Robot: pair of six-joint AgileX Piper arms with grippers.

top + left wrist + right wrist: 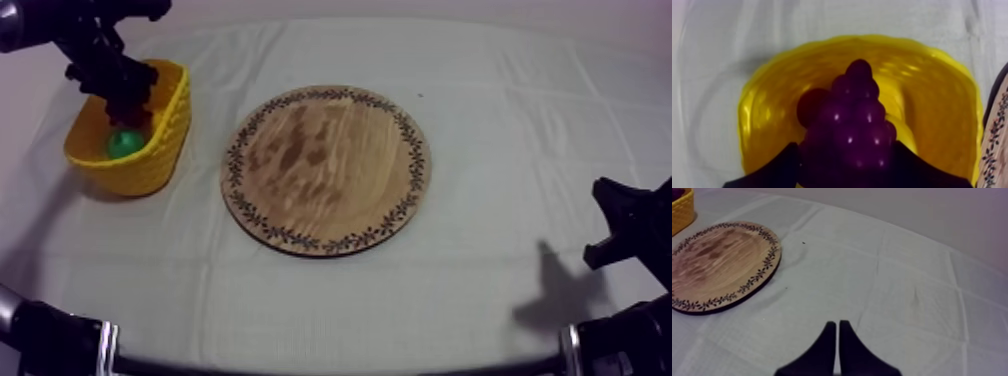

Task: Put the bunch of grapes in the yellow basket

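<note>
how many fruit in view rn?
3: bunch of grapes in the left gripper, over the yellow basket, plus a red one and a yellow one in it. A green blob there in the top view may be another.

cloth-covered table (480,290) | wooden board (325,168) mid-table | yellow basket (165,150) beside it, left

No legible text — no labels

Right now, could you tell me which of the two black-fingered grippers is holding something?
The left gripper, shut on the purple bunch of grapes over the yellow basket; the right gripper is shut on nothing, near the round wooden board.
</note>
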